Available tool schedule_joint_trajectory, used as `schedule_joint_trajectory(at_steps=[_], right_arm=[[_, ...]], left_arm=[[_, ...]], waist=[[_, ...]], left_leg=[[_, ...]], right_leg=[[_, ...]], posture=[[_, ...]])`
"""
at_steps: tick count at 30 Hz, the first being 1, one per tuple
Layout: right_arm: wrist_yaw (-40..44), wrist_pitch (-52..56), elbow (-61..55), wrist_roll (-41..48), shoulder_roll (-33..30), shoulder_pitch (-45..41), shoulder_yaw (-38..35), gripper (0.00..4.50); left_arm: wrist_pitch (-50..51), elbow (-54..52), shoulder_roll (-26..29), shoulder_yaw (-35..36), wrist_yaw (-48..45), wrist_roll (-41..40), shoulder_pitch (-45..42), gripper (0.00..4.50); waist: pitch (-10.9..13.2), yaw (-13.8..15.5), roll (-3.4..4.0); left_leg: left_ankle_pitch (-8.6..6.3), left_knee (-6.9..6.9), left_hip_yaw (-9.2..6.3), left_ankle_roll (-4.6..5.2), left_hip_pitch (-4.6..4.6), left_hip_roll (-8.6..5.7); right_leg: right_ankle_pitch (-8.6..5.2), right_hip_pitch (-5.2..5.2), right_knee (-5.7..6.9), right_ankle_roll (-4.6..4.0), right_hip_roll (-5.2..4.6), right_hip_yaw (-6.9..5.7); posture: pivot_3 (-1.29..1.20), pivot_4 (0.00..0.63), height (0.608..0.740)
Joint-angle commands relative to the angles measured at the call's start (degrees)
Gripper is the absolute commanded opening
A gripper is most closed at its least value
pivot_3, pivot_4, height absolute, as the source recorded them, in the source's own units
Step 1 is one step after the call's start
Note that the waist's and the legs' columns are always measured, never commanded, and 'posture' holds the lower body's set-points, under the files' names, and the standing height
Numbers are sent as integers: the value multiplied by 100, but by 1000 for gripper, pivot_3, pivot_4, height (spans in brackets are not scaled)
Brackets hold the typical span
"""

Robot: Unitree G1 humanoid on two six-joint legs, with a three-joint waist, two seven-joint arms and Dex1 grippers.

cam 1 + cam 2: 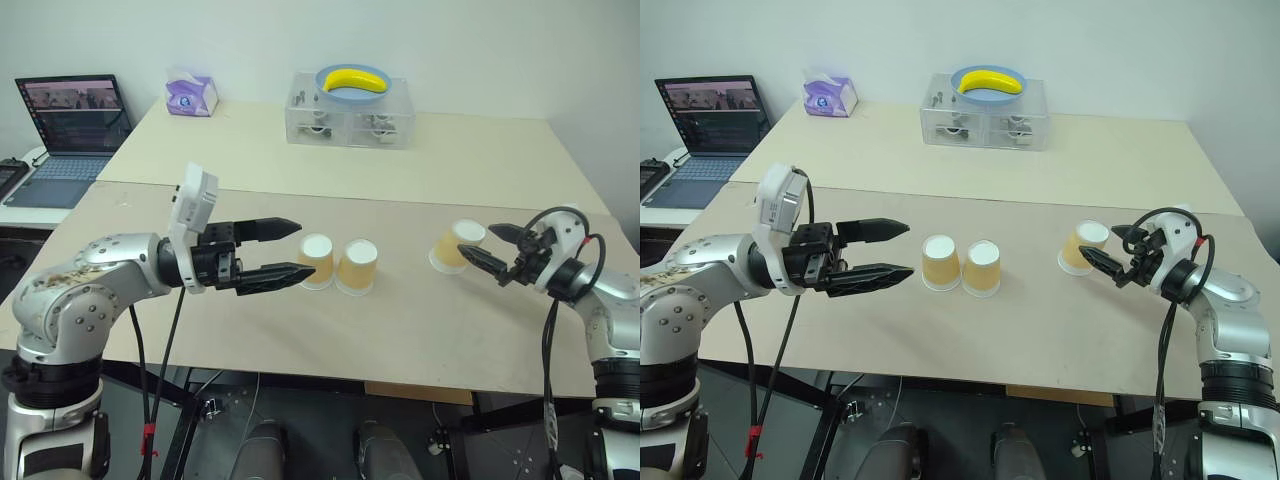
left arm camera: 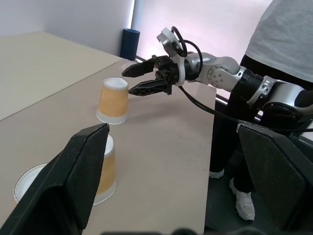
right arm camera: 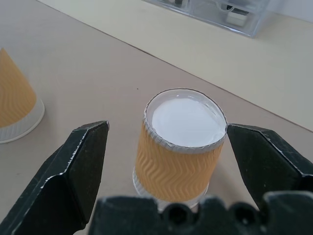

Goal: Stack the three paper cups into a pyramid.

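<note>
Right, from my head cameras the biggest thing is the tan worktop [image 1: 420,320], with a paler second worktop [image 1: 480,150] butted against its far edge. On that far one I see a clear plastic drawer box [image 1: 350,115] carrying a blue bowl [image 1: 352,93] with a banana [image 1: 355,78] in it, and a purple tissue pack [image 1: 191,96] toward the left corner. Off the left side a laptop [image 1: 72,130] sits open on a separate desk.

My left gripper [image 1: 293,249] hangs level over the near worktop, pointing right, fingers spread wide and holding nothing; its tips are just beside the two cups [image 1: 338,265] that stand upside down, touching or nearly so, in the middle. My right gripper [image 1: 495,248] comes in from the right, fingers wide, with the third cup [image 1: 456,246] also inverted between its fingertips.

The right wrist view gives me what the head views cannot: that third cup sits off-centre between the two fingers [image 3: 73,171], close to the right-hand one, with a clear gap only on the left, so nothing is gripped. Its white base faces up and its rim rests on the worktop.

The left wrist view adds a person [image 2: 274,58] in a grey top and dark trousers standing past the worktop's edge behind my right arm, and a dark blue cylinder [image 2: 130,44] by the wall.
</note>
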Motion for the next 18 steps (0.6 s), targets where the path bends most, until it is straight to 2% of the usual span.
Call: schedule_joint_trajectory(at_steps=[1,18], right_arm=[[-61,-222,256,-77,2,-311,-61,4500],[44,-561,967,-316,222,-695,141,4500]], left_arm=[[-101,-118,28,105,35,-98,-25,4476],[-98,-114,83,259,113,-161,1,4476]], waist=[[0,-4,0],[1,-8,1]], left_leg=[[0,1,0,0,0,0],[0,-1,0,0,-1,0]], right_leg=[[0,0,0,0,0,0],[0,0,-2,0,0,0]], posture=[[0,150,694],[0,150,694]])
